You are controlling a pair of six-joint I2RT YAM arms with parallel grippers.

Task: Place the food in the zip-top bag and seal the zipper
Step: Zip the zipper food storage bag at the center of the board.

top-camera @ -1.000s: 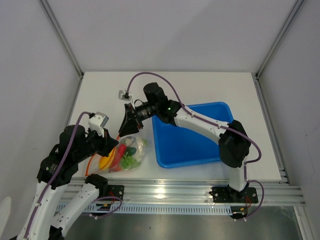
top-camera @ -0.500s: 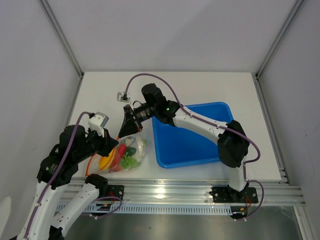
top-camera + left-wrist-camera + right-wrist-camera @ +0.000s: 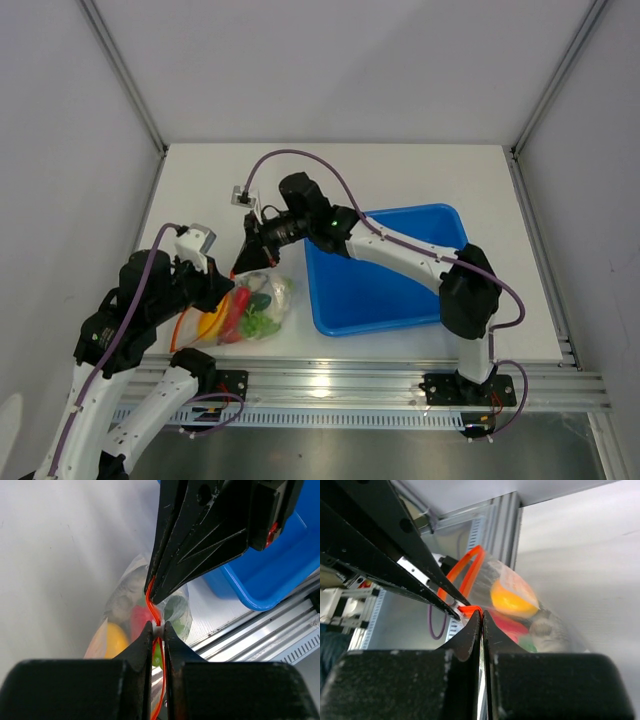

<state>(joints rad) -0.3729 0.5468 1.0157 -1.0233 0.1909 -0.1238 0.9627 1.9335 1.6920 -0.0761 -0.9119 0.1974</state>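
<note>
Left gripper (image 3: pixel 157 626) and right gripper (image 3: pixel 481 615) both clamp tight on the zipper (image 3: pixel 152 607), adjacent, presumably to press the filled zip-top bag (image 3: pixel 262 300) closed.

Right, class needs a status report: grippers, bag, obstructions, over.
Left gripper, right gripper: both shut on zipper. Food inside zip-top bag. Nothing obstructing.

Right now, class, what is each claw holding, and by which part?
The left claw and the right claw each pinch the zip-top bag by its orange-red zipper, close together along the mouth.
</note>
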